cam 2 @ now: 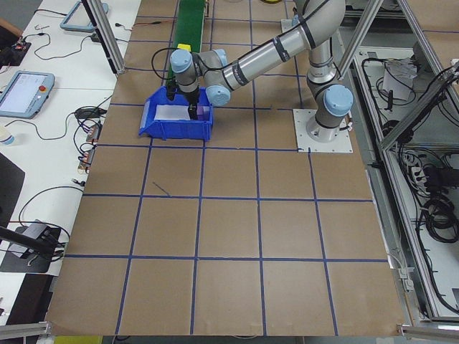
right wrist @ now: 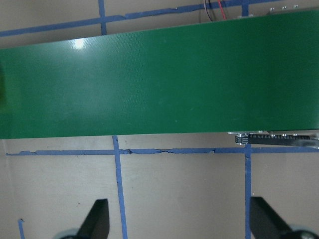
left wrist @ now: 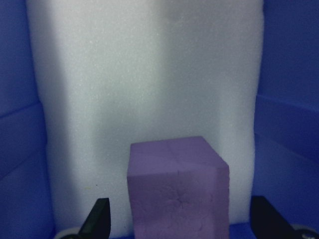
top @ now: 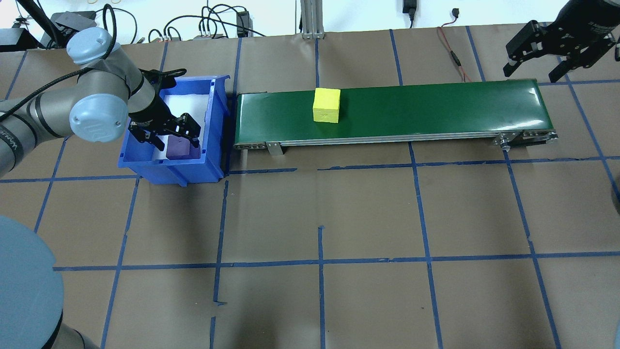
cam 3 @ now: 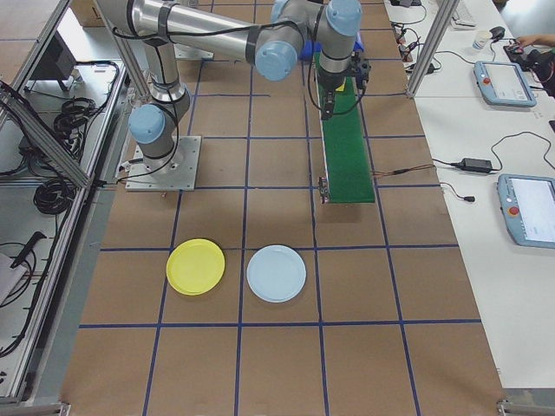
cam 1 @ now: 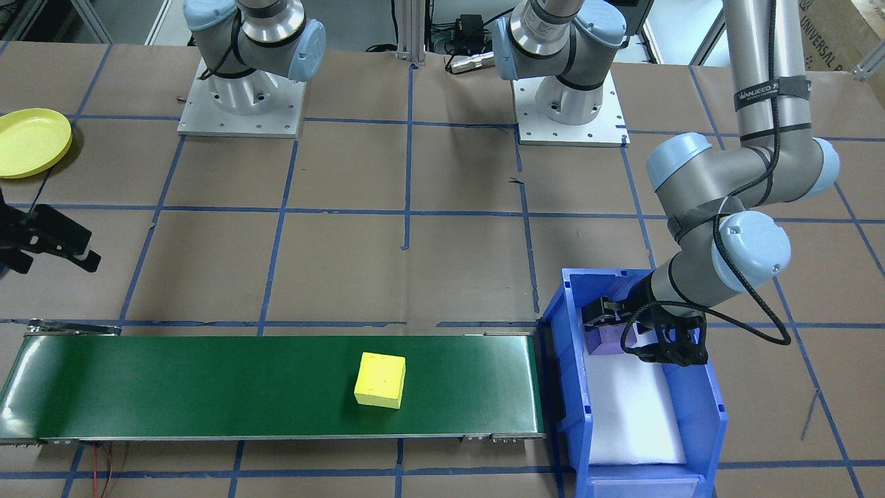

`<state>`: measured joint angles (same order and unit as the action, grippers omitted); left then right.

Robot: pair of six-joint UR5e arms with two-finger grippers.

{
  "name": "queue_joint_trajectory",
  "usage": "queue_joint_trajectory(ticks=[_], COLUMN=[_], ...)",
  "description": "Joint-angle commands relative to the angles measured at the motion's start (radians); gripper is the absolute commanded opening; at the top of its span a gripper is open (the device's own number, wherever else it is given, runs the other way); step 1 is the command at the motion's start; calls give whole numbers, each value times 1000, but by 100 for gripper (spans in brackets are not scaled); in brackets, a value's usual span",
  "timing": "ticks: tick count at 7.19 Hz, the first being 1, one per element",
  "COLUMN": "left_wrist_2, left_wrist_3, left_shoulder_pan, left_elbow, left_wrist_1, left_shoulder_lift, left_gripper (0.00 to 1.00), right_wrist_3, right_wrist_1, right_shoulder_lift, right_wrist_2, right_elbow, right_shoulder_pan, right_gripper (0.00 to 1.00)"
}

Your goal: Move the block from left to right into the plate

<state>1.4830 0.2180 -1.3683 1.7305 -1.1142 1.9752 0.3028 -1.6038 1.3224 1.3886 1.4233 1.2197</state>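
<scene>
- The yellow block [top: 326, 104] is sitting on the green belt [top: 436, 109], clear of both edges, with open belt on either side.
- The yellow plate [cam 3: 195, 266] is lying beside a pale blue plate [cam 3: 277, 273], well apart from the belt.
- The left gripper [left wrist: 178, 226] is reaching into the blue bin [top: 213, 121], its fingers spread wide around a purple block [left wrist: 177, 191].
- The right gripper [right wrist: 178, 224] is hanging open by the belt's end.
- Only the side view is showing both plates.
</scene>
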Motion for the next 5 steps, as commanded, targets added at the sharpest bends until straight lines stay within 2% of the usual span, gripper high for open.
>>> queue_joint_trajectory(ticks=[1,2,3,4,5], left_wrist_2=[-1,-1,-3,-4,-10], left_wrist_3=[-15,-17,-35,-45,-45], left_shoulder_pan=[0,0,-5,-5,-26], left_elbow=[12,0,-23,-73,-115], left_wrist_1=[4,5,23,60,44], left_shoulder_lift=[8,7,-21,-48,-90], left_gripper=[65,50,44,44,44], right_wrist_3=[9,12,13,16,35], right_wrist_1=[-31,-75,-118,-136,-136], right_shoulder_lift=[-74,-101,-117,-112,-109], right_wrist_2=[-16,-55,-95,-105,-105], right_elbow=[-18,-12,0,11,32], right_shoulder_pan=[-3,-3,-3,-3,-3], right_gripper=[100,100,100,100,100])
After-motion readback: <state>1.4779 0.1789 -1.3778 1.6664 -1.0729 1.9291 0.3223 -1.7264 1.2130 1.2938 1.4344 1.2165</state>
